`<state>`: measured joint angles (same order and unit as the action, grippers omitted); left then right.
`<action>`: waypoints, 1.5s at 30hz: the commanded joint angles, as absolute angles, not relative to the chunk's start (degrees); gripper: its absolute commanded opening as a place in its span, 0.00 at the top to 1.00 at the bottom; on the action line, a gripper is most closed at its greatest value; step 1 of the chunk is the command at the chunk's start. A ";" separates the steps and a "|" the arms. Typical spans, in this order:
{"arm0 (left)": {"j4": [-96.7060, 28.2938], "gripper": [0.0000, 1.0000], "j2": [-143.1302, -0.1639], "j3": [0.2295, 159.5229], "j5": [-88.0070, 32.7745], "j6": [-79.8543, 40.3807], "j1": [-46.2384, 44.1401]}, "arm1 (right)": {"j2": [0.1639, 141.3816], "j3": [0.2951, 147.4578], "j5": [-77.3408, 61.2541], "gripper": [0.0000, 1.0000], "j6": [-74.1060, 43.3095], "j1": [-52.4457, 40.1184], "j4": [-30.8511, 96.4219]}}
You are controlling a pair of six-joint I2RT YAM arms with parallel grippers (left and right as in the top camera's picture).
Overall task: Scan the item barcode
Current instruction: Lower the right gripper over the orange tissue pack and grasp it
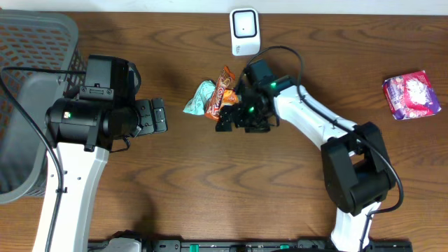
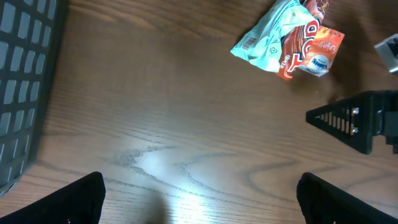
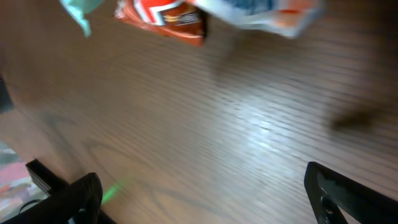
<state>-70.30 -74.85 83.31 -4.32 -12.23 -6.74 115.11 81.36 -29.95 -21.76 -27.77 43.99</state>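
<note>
The right gripper (image 1: 225, 120) stands wide open and empty. In its wrist view only bare wood lies between the two fingers. The left gripper (image 2: 205, 205) is also spread open over bare table, holding nothing.

The orange snack packet (image 1: 222, 94) is probably the item to scan. It lies at the middle of the table, towards the far side, pressed against a teal packet (image 1: 199, 98) on its left. A third, paler wrapper may be in the heap, but it is too blurred in the right wrist view to be sure.

The packet looks light, thin and crinkly. It is likely soft enough to fold under the jaws and glossy enough to slip. A pinch across a flat sealed end should hold better than one on the puffed middle, and should keep the printed face free for scanning. No barcode can be made out on the orange packet. The teal one shows a small striped patch at its left edge in the left wrist view.

The orange packet sits just beyond the right gripper's fingertips, at the far edge of that wrist view and not between the fingers. It is well to the right of the left gripper.

The white scanner (image 1: 244, 29) stands just beyond the heap, at the far edge. A purple packet (image 1: 411, 94) lies far right, and a grey basket (image 1: 28, 42) is at the left.
</note>
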 commanded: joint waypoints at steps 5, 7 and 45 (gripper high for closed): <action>-70.46 0.02 -75.02 83.59 -3.81 -12.56 -6.44 | 113.47 82.37 -30.35 0.01 -22.72 -28.71 43.75; -70.46 0.02 -75.02 83.59 -3.81 -12.56 -6.44 | 113.47 82.37 -30.33 0.01 -22.70 -28.71 43.72; -70.46 0.02 -75.02 83.59 -3.81 -12.56 -6.44 | 113.47 82.39 -30.37 0.01 -30.98 -22.74 34.24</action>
<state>-70.30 -74.85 83.31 -4.32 -12.23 -6.74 115.11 81.38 -30.09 -27.09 -26.02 35.31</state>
